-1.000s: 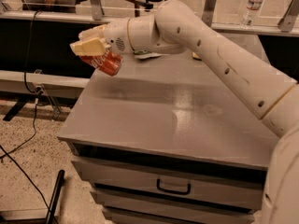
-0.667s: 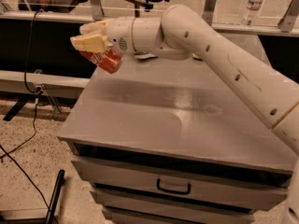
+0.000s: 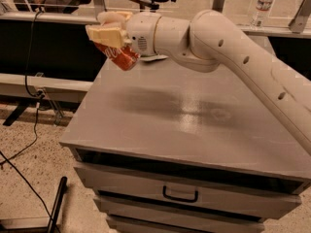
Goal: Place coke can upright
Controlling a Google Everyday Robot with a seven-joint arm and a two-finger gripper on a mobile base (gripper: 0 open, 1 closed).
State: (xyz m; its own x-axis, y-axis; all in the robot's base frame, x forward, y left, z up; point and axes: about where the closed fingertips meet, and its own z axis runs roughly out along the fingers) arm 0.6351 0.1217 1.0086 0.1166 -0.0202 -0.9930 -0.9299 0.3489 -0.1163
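Gray cabinet (image 3: 194,125) with one handled drawer (image 3: 180,194) fills the foreground, and one water bottle (image 3: 263,4) stands beyond its far right corner. One gripper (image 3: 109,35) hangs above the cabinet's far left corner, its jaws pinching the one coke can (image 3: 121,58). The can juts out tilted below the fingers, off the cabinet top.

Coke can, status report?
Gripper shut on coke can, above cabinet top far corner. Can tilted, in air. Nothing seen beneath it.
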